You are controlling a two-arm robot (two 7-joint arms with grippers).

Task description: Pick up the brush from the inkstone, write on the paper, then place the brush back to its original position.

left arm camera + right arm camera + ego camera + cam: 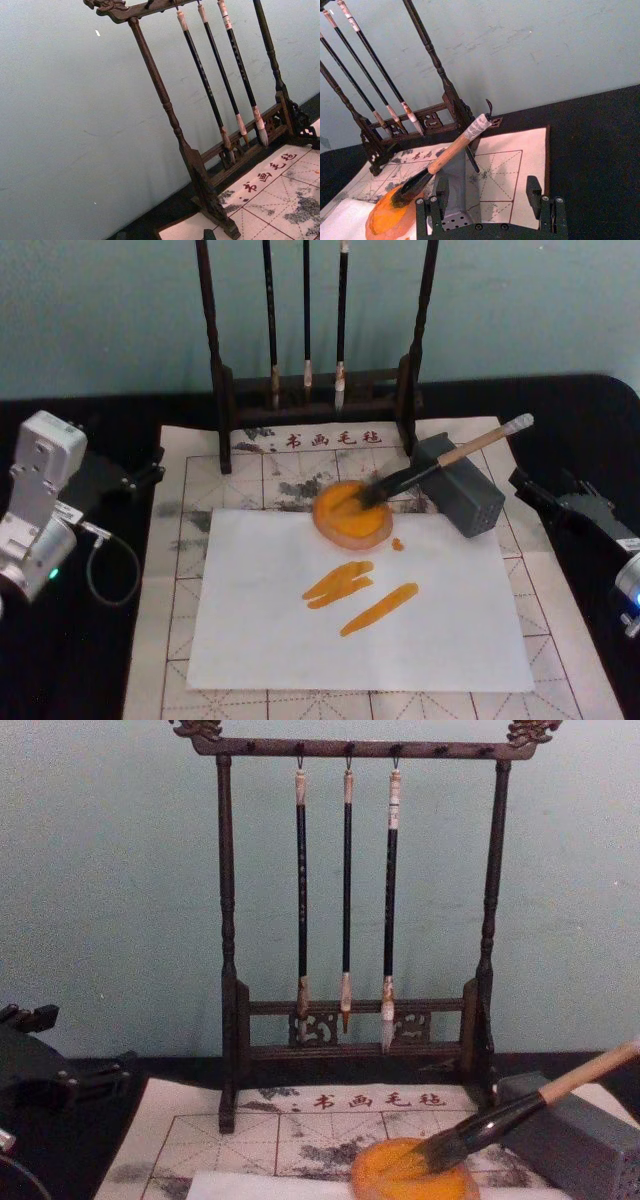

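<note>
Seeming nearly finished: lying with bristles in the round orange inkstone (pixel 351 512), the tan-handled large brush (pixel 440 462), handle leaning on a grey block (pixel 462 487); carrying orange strokes, the white paper (pixel 450 630). Hanging spread and empty beside, black right gripper (pixel 487 197); parking apart, left gripper (pixel 140 476), fingers unclear.

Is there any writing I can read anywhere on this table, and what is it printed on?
"书画毛毡": four red characters along the top edge of the cream grid mat, just in front of the brush rack.
The white paper carries only orange brush strokes, no words.
The hanging brushes show no readable markings.
</note>
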